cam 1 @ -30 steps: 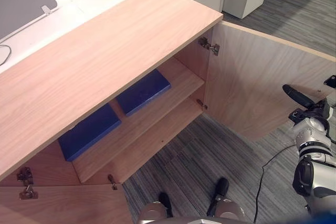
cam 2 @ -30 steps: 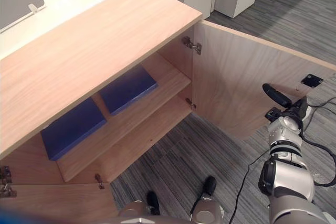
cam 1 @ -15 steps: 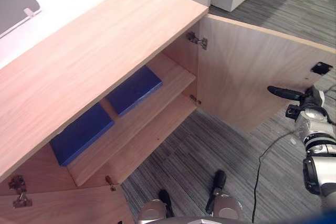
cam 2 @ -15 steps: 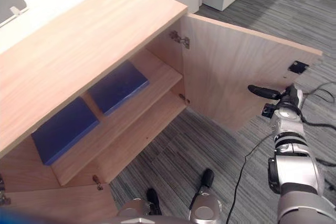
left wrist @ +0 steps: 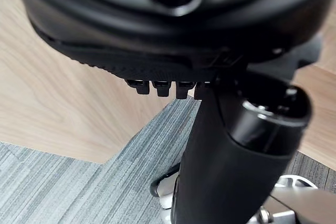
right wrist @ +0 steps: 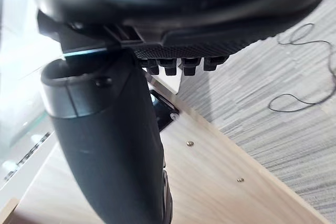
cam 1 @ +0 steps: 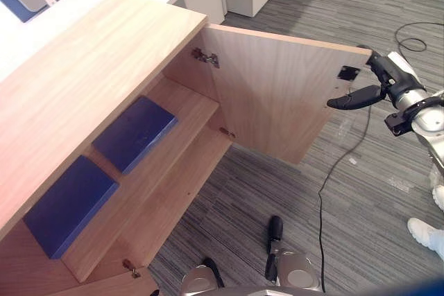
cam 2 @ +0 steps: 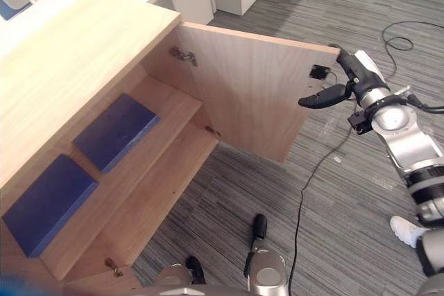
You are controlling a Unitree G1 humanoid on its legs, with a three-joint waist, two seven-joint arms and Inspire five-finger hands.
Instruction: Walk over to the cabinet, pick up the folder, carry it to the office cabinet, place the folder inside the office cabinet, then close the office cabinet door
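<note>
- Over the last second the right hand [cam 1: 387,77] has been brought from in front of the cabinet door [cam 1: 277,95] up to the door's free edge, beside the black latch plate [cam 1: 348,72].
- The fingers are held straight and apart from the thumb. The thumb lies across the door's inner face and the fingers reach past the edge on the outer side; no clamp is seen.
- Judged: placing is finished and the door-closing step is beginning.
- Two blue folders [cam 1: 135,133] lie flat on the shelf [cam 1: 187,112] beyond the door's hinge side, well apart from the fingers.
- The left hand [left wrist: 157,30] is seen close to a wood panel. Its state cannot be told.
</note>
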